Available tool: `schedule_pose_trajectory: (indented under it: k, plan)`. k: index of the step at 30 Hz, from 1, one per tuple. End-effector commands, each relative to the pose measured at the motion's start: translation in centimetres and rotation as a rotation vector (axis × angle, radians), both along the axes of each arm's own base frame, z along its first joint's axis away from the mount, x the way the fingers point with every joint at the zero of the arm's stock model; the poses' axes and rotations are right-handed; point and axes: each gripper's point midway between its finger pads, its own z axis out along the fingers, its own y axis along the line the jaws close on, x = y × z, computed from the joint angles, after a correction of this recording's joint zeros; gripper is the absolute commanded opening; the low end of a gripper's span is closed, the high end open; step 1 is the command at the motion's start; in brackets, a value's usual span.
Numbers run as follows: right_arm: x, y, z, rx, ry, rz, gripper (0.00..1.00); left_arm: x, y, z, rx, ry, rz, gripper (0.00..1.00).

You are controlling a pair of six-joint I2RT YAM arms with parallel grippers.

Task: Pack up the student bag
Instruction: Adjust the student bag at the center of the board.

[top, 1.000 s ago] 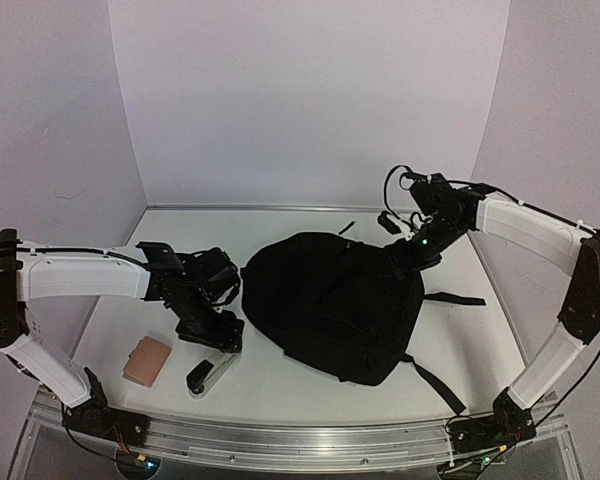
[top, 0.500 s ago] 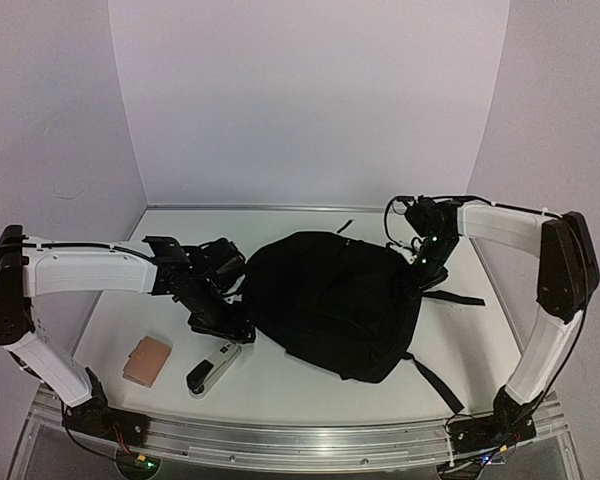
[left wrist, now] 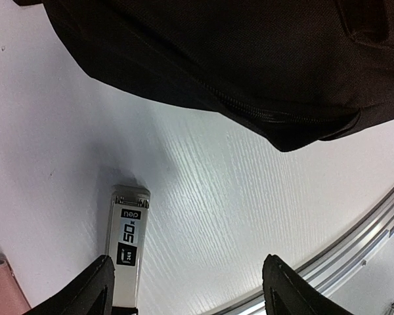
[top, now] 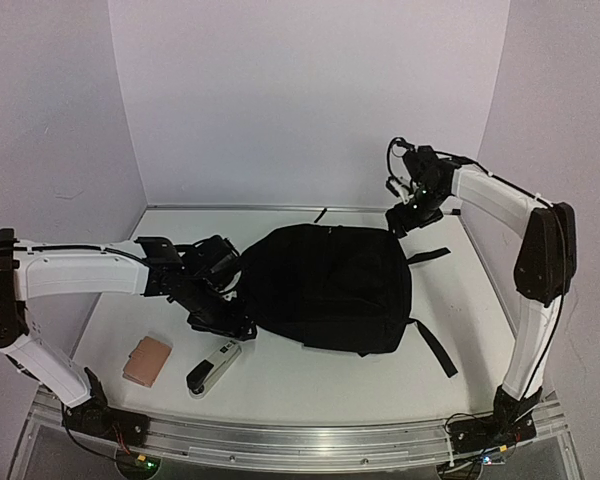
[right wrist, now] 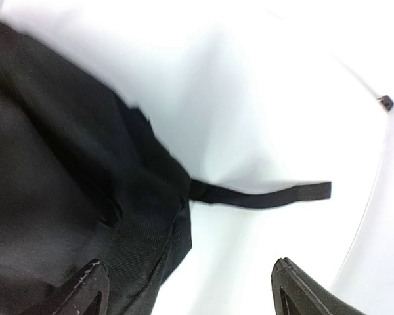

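Note:
The student bag [top: 325, 285] is a large black backpack lying flat in the middle of the table, its straps trailing to the right. My left gripper [top: 230, 325] is open and empty, low at the bag's left edge; the bag's zipped rim [left wrist: 249, 79] fills the top of the left wrist view. My right gripper [top: 400, 218] is open and empty above the bag's far right corner. The right wrist view shows the bag's corner [right wrist: 65, 197] and a thin black strap [right wrist: 262, 195] lying on the table.
A silver and black stapler [top: 212, 366] lies near the front left, also in the left wrist view [left wrist: 125, 249]. A small pink case [top: 146, 360] lies to its left. Another bag strap [top: 435, 348] trails toward the front right. The metal rail [top: 300, 440] runs along the near edge.
The bag has shifted slightly, its straps still trailing to the right. My right gripper moved toward the back right. My left gripper stayed by the bag's left edge.

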Motion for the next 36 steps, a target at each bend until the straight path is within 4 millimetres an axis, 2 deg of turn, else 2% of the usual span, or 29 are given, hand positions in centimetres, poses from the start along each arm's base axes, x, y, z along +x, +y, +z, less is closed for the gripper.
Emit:
schedule_pose_trajectory:
  k: [1,7,11,19,23,25,31,36]
  plan:
    - [-2.3,2.7,5.7,0.176,-0.069,-0.06,0.79,0.4,-0.1,1.5,-0.04,-0.049,0.017,0.78]
    - [-6.8,9.2,4.0,0.181,-0.034,0.04,0.82,0.4,0.1,1.4,-0.032,-0.049,0.019,0.78]
    - [-8.4,12.5,2.3,0.167,-0.002,0.094,0.78,0.5,0.0,1.6,-0.043,-0.048,0.031,0.78]
    - [-9.3,17.2,-1.5,0.16,0.082,0.159,0.57,0.4,0.2,1.8,-0.046,-0.049,0.042,0.77]
    - [-9.4,18.8,-2.7,0.172,0.121,0.168,0.45,0.4,0.4,1.8,-0.045,-0.052,0.045,0.77]
    - [-9.3,19.3,-3.0,0.176,0.129,0.163,0.42,0.3,0.4,1.7,-0.046,-0.051,0.046,0.77]
    - [-8.7,20.6,-2.5,0.202,0.12,0.159,0.47,0.1,0.6,1.4,-0.054,-0.048,0.055,0.77]
    - [-8.4,21.5,-1.9,0.219,0.109,0.162,0.62,0.0,0.7,1.3,-0.053,-0.045,0.057,0.77]
